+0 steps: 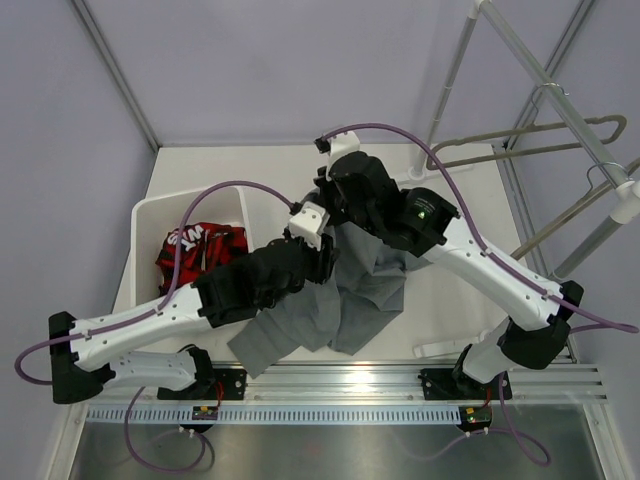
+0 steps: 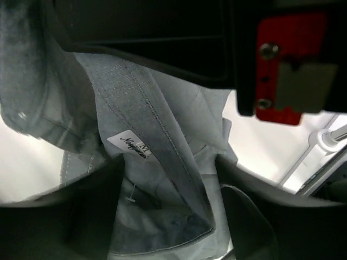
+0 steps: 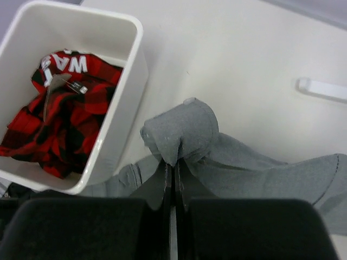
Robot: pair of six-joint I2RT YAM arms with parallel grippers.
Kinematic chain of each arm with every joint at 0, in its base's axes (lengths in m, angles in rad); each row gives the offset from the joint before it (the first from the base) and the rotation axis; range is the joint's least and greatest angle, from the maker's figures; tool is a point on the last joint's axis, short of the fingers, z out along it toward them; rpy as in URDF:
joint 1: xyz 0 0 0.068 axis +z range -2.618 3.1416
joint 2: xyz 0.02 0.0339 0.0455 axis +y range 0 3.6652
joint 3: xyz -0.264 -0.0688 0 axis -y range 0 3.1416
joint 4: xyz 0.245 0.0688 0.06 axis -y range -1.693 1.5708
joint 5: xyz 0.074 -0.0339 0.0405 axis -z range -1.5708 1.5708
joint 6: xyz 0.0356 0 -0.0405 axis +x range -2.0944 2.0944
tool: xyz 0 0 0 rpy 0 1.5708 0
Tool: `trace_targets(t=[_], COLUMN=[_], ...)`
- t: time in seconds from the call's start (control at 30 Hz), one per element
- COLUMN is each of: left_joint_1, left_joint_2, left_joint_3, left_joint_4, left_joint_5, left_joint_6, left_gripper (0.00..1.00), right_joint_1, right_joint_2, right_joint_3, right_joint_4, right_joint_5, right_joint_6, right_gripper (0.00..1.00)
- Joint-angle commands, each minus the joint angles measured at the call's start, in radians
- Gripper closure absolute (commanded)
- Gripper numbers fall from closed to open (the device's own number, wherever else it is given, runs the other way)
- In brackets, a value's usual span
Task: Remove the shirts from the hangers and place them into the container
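Your right gripper (image 3: 173, 163) is pinched shut on a fold of the grey shirt (image 3: 255, 162), just beside the white laundry basket (image 3: 136, 70). Your left gripper (image 2: 168, 184) stands with jaws apart around its labelled collar (image 2: 162, 135). The red-and-black plaid shirt (image 3: 68, 122) lies inside the basket.

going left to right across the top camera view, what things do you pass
white basket holding the red plaid shirt → grey shirt → bare hangers
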Motion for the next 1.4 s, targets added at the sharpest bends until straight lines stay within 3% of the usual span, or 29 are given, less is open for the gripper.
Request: trace_targets(t=[0.0,0.03,0.07,0.1,0.2,0.23,0.33,0.43,0.53,0.63,0.67,0.7,0.83,1.03,1.2,1.37], left_joint_1=[-0.004,-0.002,-0.001,-0.001,-0.001,-0.001,0.009,0.013,0.016,0.015,0.015,0.015,0.015,0.015,0.015,0.015], left_joint_2=[0.073,0.084,0.095,0.095,0.025,-0.003,-0.077,-0.103,-0.132,-0.137,-0.131,-0.126,-0.069,0.009,0.034,0.064], left_joint_3=[0.065,0.067,0.061,0.051,0.013,0.005,0.053,0.143,0.206,0.282,0.309,0.335,0.517,0.721,0.812,0.893], left_joint_4=[0.006,0.005,0.012,0.022,0.074,0.091,0.085,0.055,0.133,0.253,0.281,0.311,0.29,0.201,0.151,0.068], left_joint_5=[-0.112,-0.156,-0.182,-0.207,-0.342,-0.38,-0.435,-0.463,-0.446,-0.422,-0.397,-0.374,-0.269,-0.202,-0.155,-0.121], left_joint_6=[-0.025,-0.025,-0.011,0.003,0.072,0.098,0.216,0.369,0.554,0.725,0.806,0.846,0.925,0.923,0.896,0.863], left_gripper=[0.66,1.0,1.0,1.0,1.0,1.0,1.0,1.0,1.0,1.0,1.0,1.0,1.0,1.0,1.0,1.0], right_joint_1=[-0.003,-0.003,-0.001,-0.001,-0.003,-0.003,-0.003,-0.003,-0.001,0.0,0.0,-0.001,0.002,0.029,0.139,0.249], right_joint_2=[-0.071,-0.08,-0.1,-0.112,-0.166,-0.183,-0.267,-0.356,-0.465,-0.574,-0.624,-0.649,-0.706,-0.685,-0.487,-0.219], right_joint_3=[0.052,0.051,0.049,0.049,0.041,0.019,-0.031,-0.089,-0.225,-0.419,-0.472,-0.526,-0.791,-0.96,-0.922,-0.758], right_joint_4=[-0.014,-0.018,-0.023,-0.04,-0.086,-0.094,-0.121,-0.153,-0.135,-0.078,-0.055,-0.013,0.119,0.398,0.489,0.484], right_joint_5=[-0.028,-0.033,-0.034,-0.036,0.004,0.042,0.109,0.102,0.011,-0.066,-0.082,-0.102,-0.344,-0.641,-0.732,-0.695], right_joint_6=[-0.001,0.004,0.007,0.01,0.018,0.013,0.004,0.01,0.03,0.048,0.056,0.059,0.091,0.163,0.154,0.104], right_gripper=[1.0,1.0,0.98,0.79,0.54,0.41,0.25,0.19,0.25,0.39,0.51,0.98,1.0,1.0,1.0,1.0])
